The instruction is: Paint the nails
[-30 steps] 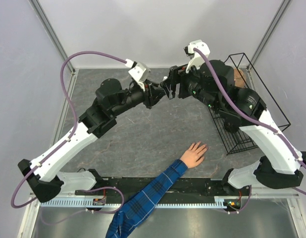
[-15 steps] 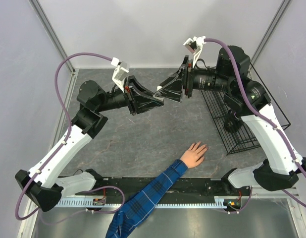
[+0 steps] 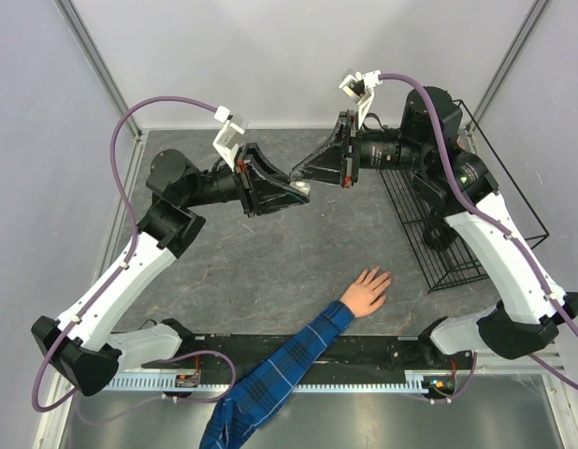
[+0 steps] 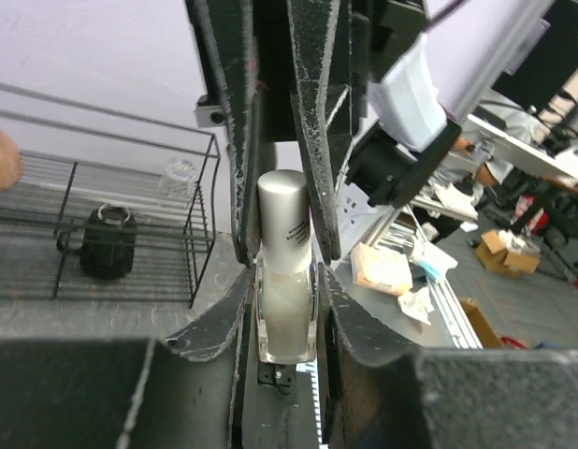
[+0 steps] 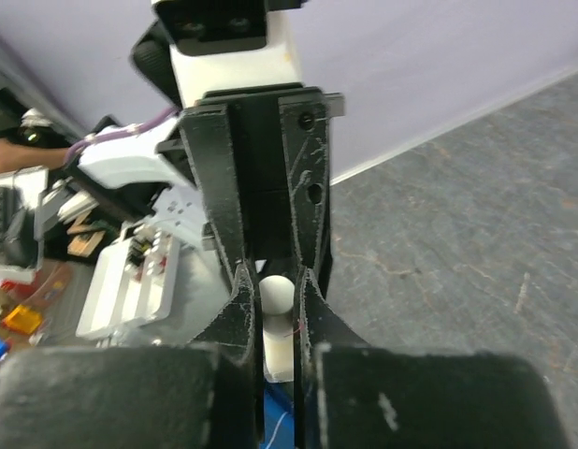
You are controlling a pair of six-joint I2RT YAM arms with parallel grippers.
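Glass nail-polish bottle [image 4: 286, 323] sits clamped in left gripper [image 4: 286, 276]; right gripper [image 5: 275, 279] pinches its cap [image 4: 283, 215] (human hand [image 3: 367, 290] flat below).

Left arm [image 3: 111, 290] and right arm [image 3: 509, 257]: white shell links, black joints, black bases. A purple cable [image 3: 130, 126] loops along each to a white wrist block [image 3: 228, 140]. Left claw [image 3: 303, 192], right claw [image 3: 294, 175]: black wedge fingers [image 5: 312, 234], edges scuffed pale; screw heads [image 5: 306, 122] sunk in one finger.
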